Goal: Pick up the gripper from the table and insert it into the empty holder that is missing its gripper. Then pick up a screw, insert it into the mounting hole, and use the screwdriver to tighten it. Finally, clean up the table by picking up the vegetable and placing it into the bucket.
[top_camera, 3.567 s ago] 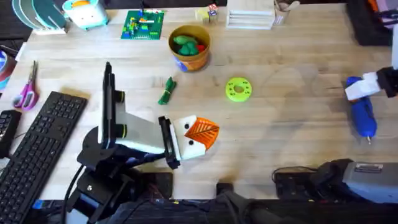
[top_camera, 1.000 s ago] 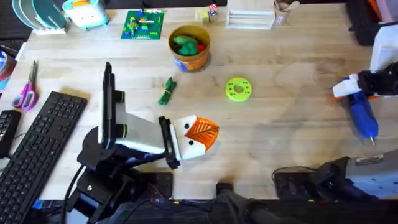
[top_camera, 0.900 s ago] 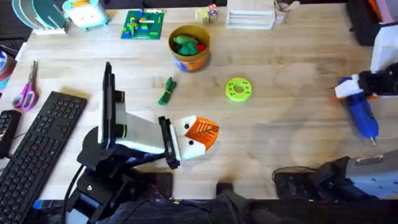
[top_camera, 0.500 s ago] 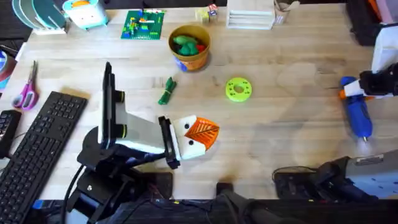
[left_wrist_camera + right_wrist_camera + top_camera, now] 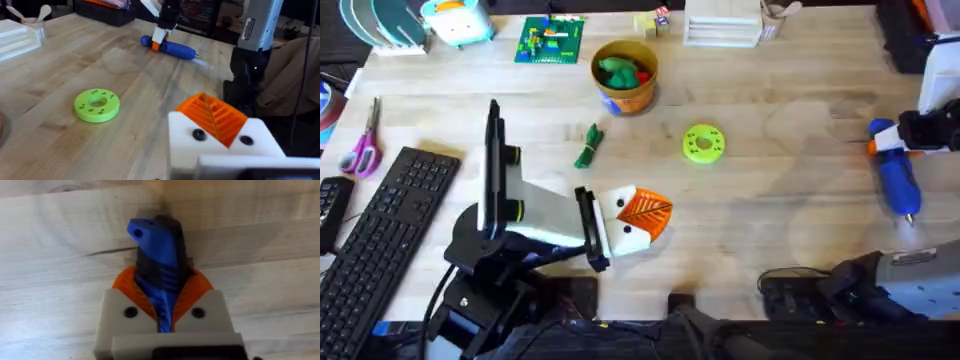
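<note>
The left gripper (image 5: 642,216) is resting near the front edge, its orange gripper (image 5: 212,115) sitting on the white holder (image 5: 220,145); I cannot tell its spacing; the vegetable (image 5: 589,147) is lying toward eleven o'clock of it; the bucket (image 5: 625,75) is standing beyond; at three o'clock the right gripper (image 5: 165,302) is clamping the blue screwdriver (image 5: 895,172).

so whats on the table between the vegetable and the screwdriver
In the overhead view, the lime-green ring disc lies between the vegetable and the screwdriver; from the disc on to the screwdriver it is bare wood.
</note>
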Robot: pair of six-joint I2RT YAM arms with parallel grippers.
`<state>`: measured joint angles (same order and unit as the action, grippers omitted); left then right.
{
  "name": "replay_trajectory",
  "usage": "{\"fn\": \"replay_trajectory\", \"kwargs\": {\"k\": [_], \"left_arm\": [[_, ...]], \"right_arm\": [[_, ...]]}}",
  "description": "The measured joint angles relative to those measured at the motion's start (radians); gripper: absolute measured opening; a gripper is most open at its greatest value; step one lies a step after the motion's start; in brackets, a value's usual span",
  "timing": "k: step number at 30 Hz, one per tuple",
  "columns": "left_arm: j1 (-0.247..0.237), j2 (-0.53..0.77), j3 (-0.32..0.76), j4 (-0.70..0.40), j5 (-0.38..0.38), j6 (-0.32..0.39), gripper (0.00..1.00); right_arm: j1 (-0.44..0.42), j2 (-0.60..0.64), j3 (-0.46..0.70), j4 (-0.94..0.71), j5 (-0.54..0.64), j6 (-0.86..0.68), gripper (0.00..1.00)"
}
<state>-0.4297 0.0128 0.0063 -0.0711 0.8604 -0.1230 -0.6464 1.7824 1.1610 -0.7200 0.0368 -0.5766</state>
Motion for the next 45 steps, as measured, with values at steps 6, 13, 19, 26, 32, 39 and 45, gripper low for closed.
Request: {"fn": "replay_trajectory", "kwargs": {"k": [6,13,19,26,32,39,45], "left_arm": [[0.0,0.0,0.0,0.0,0.0,0.0,0.009],[0.0,0.0,0.0,0.0,0.0,0.0,0.009],[0.0,0.0,0.0,0.0,0.0,0.0,0.009],[0.0,0.0,0.0,0.0,0.0,0.0,0.009],[0.0,0.0,0.0,0.0,0.0,0.0,0.009],[0.0,0.0,0.0,0.0,0.0,0.0,0.009],[0.0,0.0,0.0,0.0,0.0,0.0,0.009]], "right_arm": [[0.0,-0.038,0.0,0.024,-0.001,0.044,0.085],[0.0,-0.204,0.003,0.126,-0.071,0.195,0.085],[0.008,-0.395,0.004,0.241,-0.165,0.277,0.085],[0.065,-0.601,0.011,0.261,-0.199,0.341,0.085],[0.124,-0.717,0.011,0.267,-0.29,0.386,0.085],[0.235,-0.889,-0.166,0.562,-0.394,0.535,0.085],[0.46,-1.034,-0.435,0.958,-0.499,0.72,0.085]]}}
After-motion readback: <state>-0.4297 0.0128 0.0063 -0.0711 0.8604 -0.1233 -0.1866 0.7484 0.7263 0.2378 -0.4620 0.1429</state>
